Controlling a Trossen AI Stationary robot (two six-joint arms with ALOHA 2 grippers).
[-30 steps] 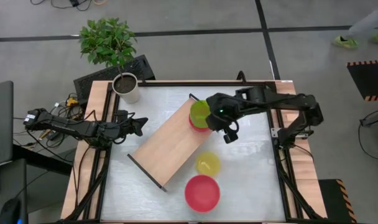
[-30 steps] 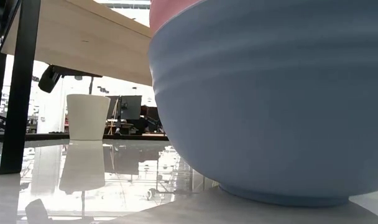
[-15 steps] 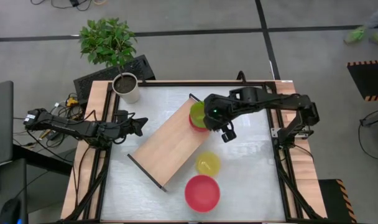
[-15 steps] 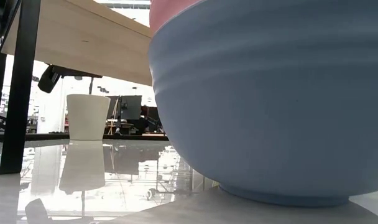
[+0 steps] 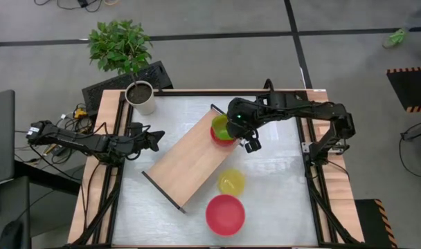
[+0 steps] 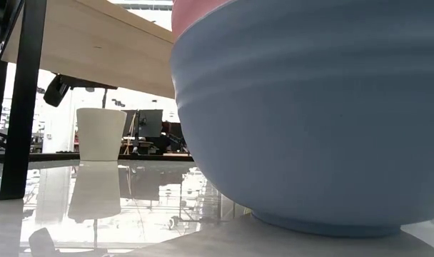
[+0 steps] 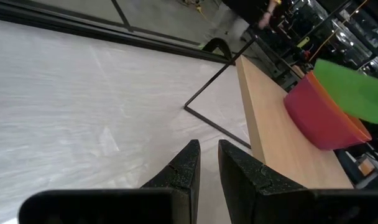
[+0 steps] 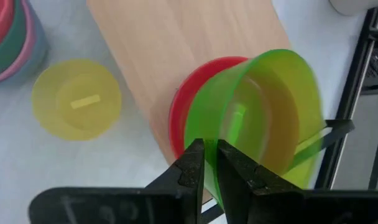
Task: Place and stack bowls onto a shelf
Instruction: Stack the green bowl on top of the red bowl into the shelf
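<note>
The right end effector point(image 8: 210, 163), fingers nearly closed on the rim of a translucent green plastic bowl point(image 8: 263, 112) tilted inside a red plastic bowl point(image 5: 219, 135) at the light wooden shelf's point(image 5: 186, 155) end; released crooked, it may slide off.

On the desk point(image 5: 280, 200), the right claw point(image 5: 228, 128) hangs over a green bowl point(image 5: 220, 127) nested in a red bowl point(image 5: 222, 138) at the shelf's point(image 5: 186, 159) one-o'clock end.
</note>
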